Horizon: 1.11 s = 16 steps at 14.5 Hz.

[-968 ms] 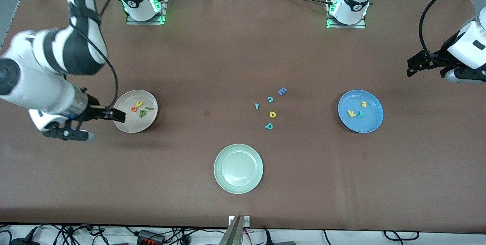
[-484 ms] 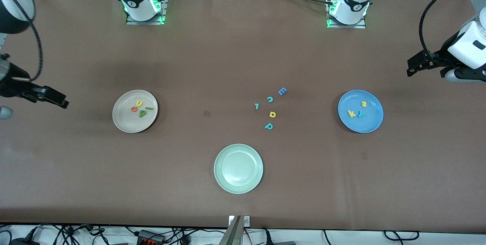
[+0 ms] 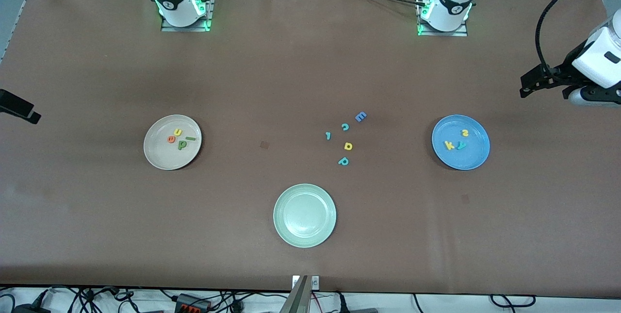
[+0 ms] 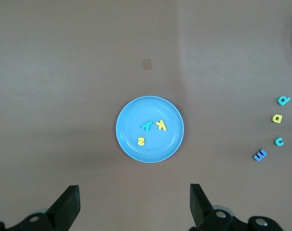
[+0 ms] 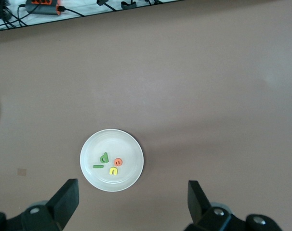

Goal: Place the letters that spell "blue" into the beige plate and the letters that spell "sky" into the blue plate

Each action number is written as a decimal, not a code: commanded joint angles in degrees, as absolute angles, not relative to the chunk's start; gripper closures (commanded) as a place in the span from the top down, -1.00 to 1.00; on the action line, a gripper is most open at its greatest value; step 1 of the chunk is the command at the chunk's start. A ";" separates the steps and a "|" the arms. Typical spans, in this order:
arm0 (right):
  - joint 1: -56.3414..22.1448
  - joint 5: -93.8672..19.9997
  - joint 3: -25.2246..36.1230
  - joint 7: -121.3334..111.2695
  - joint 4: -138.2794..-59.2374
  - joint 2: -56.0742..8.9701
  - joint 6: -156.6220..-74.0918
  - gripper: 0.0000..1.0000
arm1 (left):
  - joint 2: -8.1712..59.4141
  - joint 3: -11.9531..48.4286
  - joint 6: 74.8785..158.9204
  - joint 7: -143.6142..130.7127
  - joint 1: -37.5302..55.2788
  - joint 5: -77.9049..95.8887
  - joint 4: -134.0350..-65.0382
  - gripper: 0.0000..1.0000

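In the beige plate [image 3: 151, 157] at nine o'clock and blue plate [image 3: 473, 160] at three, both words sit complete, so you park the left gripper [image 4: 131, 204] and right gripper [image 5: 131, 202] spread wide, empty.

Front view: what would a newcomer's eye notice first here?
Three plates: the beige plate toward the right arm's end holds four letters, the blue plate toward the left arm's end holds three, and the green plate, nearest the camera, holds none. Five loose letters lie between the beige and blue plates.
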<state>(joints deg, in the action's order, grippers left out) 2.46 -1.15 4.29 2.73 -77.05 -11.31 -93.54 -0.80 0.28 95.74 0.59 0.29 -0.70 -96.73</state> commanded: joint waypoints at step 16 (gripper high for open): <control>1.05 2.20 2.11 -1.13 -95.63 1.49 -96.50 1.00 | -0.79 0.26 94.75 1.67 -0.09 0.62 -95.80 1.00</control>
<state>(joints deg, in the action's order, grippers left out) 1.27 0.95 2.33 0.56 -93.12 -0.67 -95.42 -0.80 0.28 95.74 0.59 0.27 -0.70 -96.72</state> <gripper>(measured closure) 0.000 0.000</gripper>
